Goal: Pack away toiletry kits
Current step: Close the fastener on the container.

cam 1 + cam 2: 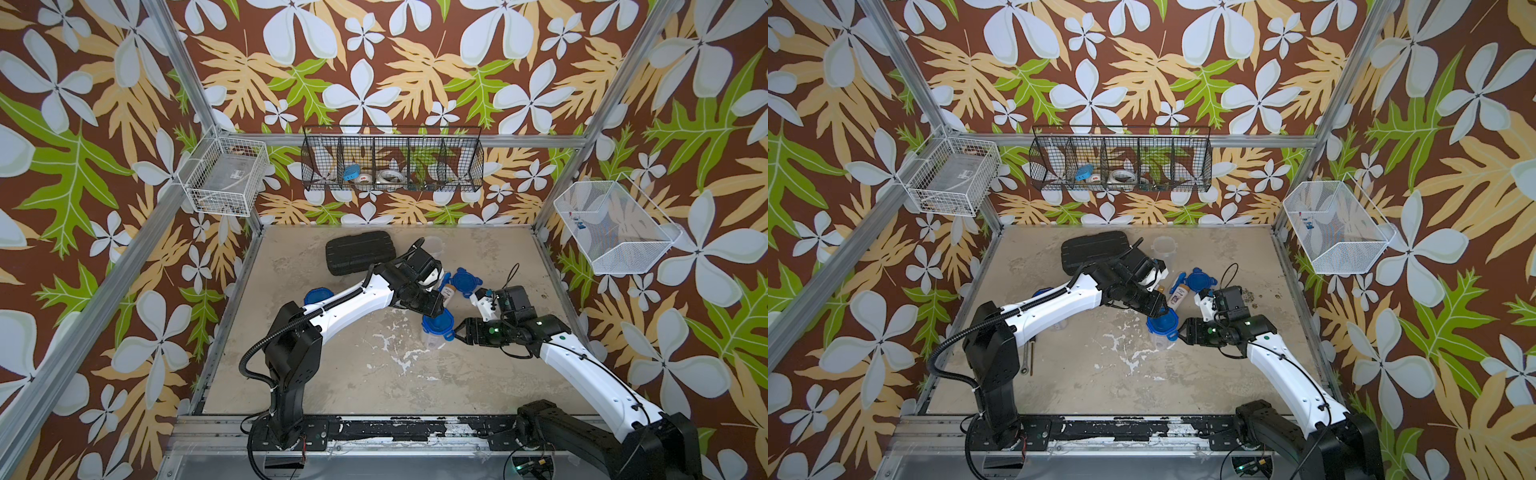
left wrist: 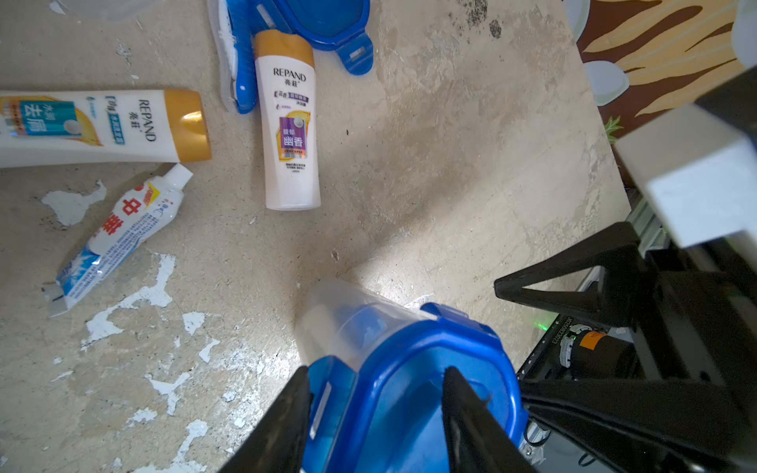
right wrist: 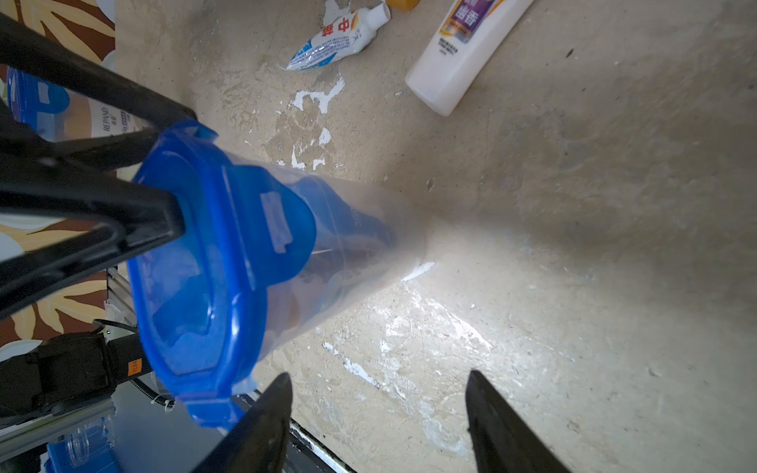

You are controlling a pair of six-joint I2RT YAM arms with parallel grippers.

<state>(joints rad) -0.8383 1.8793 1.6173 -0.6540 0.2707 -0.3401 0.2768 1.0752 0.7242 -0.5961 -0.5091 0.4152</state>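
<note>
A clear tumbler [image 1: 432, 337] with a blue clip lid [image 2: 413, 368] stands mid-table, also in a top view [image 1: 1160, 332]. My left gripper [image 2: 377, 374] is over it, one finger against the lid's clip flap, the other on the lid's top. My right gripper [image 3: 379, 379] hangs open just beside the tumbler [image 3: 348, 229], holding nothing. On the table lie two white bottles with orange caps [image 2: 291, 131] [image 2: 102, 127], a toothpaste tube [image 2: 123, 229], a blue toothbrush [image 2: 239, 61] and a loose blue lid [image 1: 464, 280]. An open tumbler [image 1: 1163, 247] stands at the back.
A black ribbed case [image 1: 359, 251] lies at the back left. Another lidded tumbler [image 1: 316, 296] sits partly under my left arm. A wrench [image 1: 1027, 357] lies near the left base. Wire baskets hang on the walls: white [image 1: 226, 176], black [image 1: 392, 164], white [image 1: 615, 226].
</note>
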